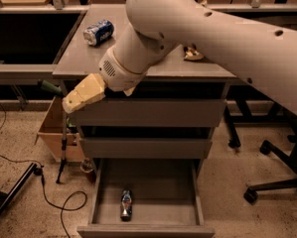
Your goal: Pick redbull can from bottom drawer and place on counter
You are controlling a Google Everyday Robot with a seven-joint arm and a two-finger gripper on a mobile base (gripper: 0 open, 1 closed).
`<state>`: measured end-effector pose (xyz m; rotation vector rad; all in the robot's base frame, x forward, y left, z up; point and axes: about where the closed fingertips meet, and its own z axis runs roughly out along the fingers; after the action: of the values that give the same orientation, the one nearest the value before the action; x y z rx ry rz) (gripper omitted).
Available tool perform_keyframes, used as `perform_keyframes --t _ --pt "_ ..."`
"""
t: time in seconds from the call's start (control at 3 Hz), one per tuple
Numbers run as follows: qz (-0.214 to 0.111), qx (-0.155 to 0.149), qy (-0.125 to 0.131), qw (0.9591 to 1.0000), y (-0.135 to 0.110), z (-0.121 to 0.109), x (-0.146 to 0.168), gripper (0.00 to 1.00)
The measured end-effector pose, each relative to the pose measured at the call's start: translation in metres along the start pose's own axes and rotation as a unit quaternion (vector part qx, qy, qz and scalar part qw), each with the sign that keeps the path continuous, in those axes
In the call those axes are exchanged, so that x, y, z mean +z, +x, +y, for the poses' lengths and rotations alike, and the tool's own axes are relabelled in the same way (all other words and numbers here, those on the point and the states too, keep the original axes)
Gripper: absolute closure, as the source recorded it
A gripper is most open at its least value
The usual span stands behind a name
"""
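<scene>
Gripper (82, 95), grip state I cannot tell, hangs in open air just off the counter's (83, 61) front-left edge. Below the counter, the bottom drawer (145, 230) stands open; the redbull can (126, 205) lies on its floor, left of centre, clear of both side walls.

Gripper: we see our beige gripper (71, 103) at the front-left corner of the glossy grey counter (88, 58).
Can: slim blue-and-silver redbull can (126, 205) inside the open grey bottom drawer (160, 180).
</scene>
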<state>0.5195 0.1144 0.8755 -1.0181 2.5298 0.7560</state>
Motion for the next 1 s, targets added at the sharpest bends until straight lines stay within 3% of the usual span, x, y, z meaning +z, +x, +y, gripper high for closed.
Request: perform_keyframes --t 0.33,0.67,1.0 --pt "0.003 0.001 0.002 1.0000 0.000 0.000 0.001 0.00" --pt "0.038 0.010 0.027 0.9989 0.000 0.000 0.017 0.00" --pt "0.080 0.067 0.044 0.9935 0.027 -0.016 0.068 0.00"
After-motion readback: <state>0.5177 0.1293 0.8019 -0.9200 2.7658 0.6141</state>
